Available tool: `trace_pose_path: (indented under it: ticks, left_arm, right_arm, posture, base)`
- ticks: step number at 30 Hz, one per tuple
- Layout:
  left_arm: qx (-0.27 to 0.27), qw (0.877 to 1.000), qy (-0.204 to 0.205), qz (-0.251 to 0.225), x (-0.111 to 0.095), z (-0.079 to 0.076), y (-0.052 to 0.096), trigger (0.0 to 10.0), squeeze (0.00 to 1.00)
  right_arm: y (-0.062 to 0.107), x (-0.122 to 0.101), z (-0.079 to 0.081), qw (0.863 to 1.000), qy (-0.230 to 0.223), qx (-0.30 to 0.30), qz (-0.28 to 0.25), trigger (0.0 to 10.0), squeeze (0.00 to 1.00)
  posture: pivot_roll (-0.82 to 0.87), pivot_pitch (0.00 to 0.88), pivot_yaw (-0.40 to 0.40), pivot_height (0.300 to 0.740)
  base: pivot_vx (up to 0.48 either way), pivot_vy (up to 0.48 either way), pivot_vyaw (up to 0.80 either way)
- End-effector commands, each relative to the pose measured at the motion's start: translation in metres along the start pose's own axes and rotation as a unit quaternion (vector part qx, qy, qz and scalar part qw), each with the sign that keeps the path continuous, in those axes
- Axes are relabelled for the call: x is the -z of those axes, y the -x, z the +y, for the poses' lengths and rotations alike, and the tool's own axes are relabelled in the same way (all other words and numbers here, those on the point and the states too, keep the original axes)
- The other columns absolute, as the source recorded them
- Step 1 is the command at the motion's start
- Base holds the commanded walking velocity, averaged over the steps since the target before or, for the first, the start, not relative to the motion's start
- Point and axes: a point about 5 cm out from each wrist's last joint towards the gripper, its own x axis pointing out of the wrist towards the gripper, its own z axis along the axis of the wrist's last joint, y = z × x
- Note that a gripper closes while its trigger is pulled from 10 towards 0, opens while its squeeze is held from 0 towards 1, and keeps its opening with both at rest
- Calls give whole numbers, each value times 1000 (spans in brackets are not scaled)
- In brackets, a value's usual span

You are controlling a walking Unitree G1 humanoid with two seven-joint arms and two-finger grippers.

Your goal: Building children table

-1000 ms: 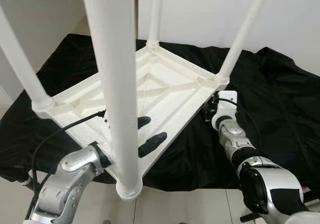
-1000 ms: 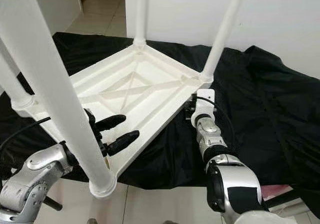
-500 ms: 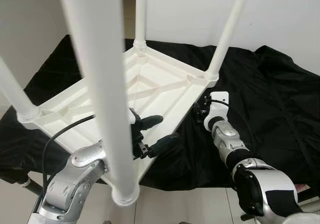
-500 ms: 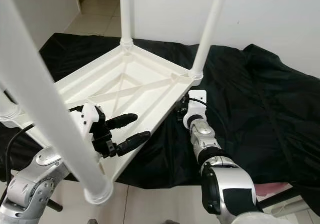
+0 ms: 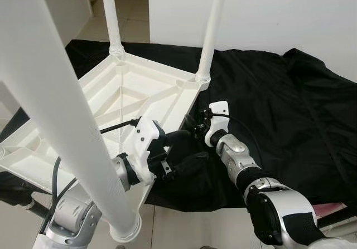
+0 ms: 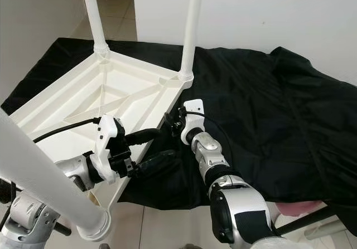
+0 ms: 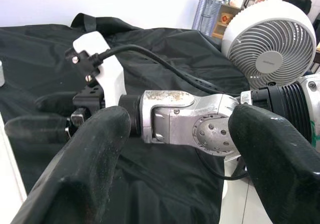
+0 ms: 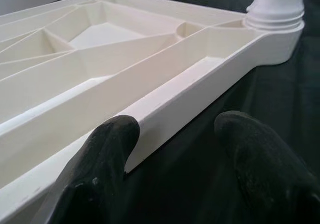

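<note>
A white plastic children's table (image 5: 125, 96) lies upside down on a black cloth (image 5: 290, 110), its legs pointing up. One leg (image 5: 61, 126) looms close in front; another leg (image 5: 213, 32) rises at the right corner. My left gripper (image 5: 187, 147) is open, just past the table's near right rim and over the cloth. In the left wrist view its fingers (image 7: 85, 154) frame my right forearm (image 7: 185, 119). My right gripper (image 6: 174, 125) is open at that same rim, below the right corner. In the right wrist view the rim (image 8: 165, 103) runs beside one of its fingers (image 8: 105, 154).
The black cloth drapes over a low surface, whose front edge drops to a tiled floor (image 5: 189, 232). A white wall (image 5: 279, 15) stands behind. A white fan (image 7: 270, 38) stands off to the right side. A black cable (image 5: 120, 126) crosses the table's underside.
The table has shifted further left on the cloth. My left gripper has come off the table's underside and now reaches past the rim, close to the right gripper.
</note>
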Motion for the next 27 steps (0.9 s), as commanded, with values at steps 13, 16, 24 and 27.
trace_pose_path:
  ticks: [13,16,24,27]
  left_arm:
    - [6,999,-16,50,5,3,18,10000,0]
    - [-1,999,-22,43,0,9,14,10000,0]
    - [-4,999,-40,16,-14,19,-3,10000,0]
    - [-6,999,-48,10,-17,24,-13,10000,0]
  right_arm:
    - [20,-11,-21,995,0,39,-93,10000,0]
    - [27,-15,-14,992,2,-2,-123,10000,0]
    - [48,-14,-4,989,20,-68,-131,10000,0]
    - [56,-14,-2,987,19,-83,-134,10000,0]
  posture:
    - [57,12,-13,740]
    - [49,12,2,740]
    - [30,16,22,740]
    - [21,17,26,740]
  base:
    - [0,0,0]
    - [0,0,0]
    - [0,0,0]
    - [0,0,0]
